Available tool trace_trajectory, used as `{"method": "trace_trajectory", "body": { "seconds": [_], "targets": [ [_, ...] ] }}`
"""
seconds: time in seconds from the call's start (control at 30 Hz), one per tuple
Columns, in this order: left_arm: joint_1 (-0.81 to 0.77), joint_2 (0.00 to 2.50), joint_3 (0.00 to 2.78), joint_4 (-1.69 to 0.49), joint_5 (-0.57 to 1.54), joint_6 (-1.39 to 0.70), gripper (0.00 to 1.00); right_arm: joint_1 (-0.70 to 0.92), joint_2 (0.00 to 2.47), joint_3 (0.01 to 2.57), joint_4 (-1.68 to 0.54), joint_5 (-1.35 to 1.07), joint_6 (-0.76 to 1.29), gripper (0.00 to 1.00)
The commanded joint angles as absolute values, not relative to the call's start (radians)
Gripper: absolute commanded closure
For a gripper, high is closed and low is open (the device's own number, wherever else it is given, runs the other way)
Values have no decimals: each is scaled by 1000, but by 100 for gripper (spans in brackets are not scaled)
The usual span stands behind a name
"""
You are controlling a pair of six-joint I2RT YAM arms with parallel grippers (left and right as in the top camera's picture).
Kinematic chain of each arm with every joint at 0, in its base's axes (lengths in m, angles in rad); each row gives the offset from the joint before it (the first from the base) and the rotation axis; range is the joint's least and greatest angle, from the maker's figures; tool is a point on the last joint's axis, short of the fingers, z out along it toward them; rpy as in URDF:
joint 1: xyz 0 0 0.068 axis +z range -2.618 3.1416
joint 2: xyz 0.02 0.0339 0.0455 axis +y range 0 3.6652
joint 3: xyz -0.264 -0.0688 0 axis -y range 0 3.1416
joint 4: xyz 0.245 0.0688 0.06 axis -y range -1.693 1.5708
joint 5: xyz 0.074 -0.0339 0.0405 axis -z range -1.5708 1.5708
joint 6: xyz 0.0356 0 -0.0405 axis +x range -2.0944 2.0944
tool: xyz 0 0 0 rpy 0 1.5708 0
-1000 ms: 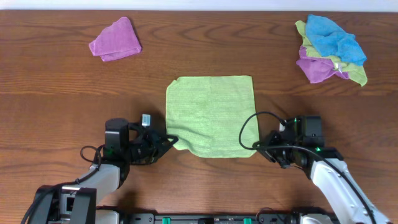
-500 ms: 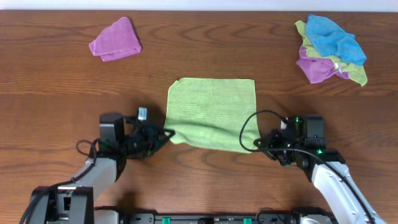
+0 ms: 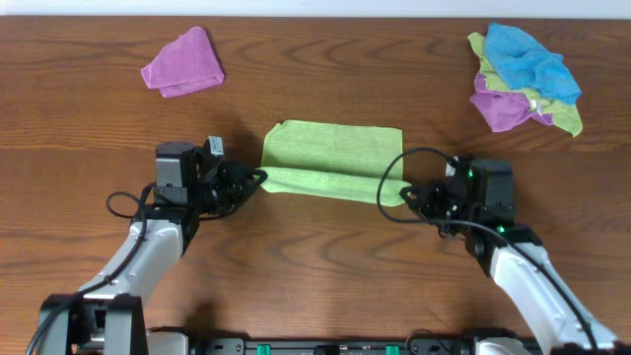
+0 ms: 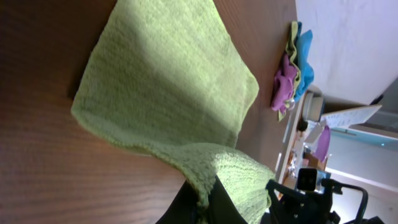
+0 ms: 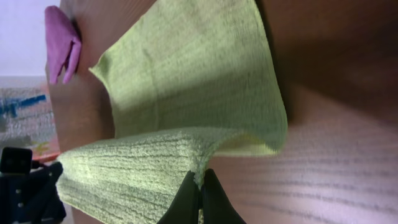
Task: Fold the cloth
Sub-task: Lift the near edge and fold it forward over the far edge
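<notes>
L end effector (image 3: 258, 178), R end effector (image 3: 403, 193) fwd; cloth (image 3: 331, 156) half-folded.

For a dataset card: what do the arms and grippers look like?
The left arm and right arm have pale grey links and black wrist blocks. The left gripper and right gripper are slim and black. Thin black cables loop by both wrists. Green lights glow on the right; a white tag sits on the left.

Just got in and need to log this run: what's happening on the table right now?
A two-armed robot is folding the green cloth. The left claw and the right claw each pinch one near corner, holding that edge raised and doubled over the rest of the cloth. The fold is partway, not yet laid flat. A purple cloth and a pile of cloths sit untouched at the far corners.
</notes>
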State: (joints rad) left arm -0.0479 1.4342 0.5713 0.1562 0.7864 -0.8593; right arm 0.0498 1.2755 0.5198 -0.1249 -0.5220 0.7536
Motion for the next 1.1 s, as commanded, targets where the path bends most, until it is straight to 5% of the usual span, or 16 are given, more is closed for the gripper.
{"method": "trace_trajectory", "body": {
  "seconds": [0.0, 1.07],
  "targets": [
    [-27, 1475, 615, 194, 662, -861, 94, 41, 1345, 587, -121, -384, 730, 99],
    [-73, 1863, 944, 232, 520, -762, 95, 45, 1846, 915, 72, -238, 619, 99]
  ]
}}
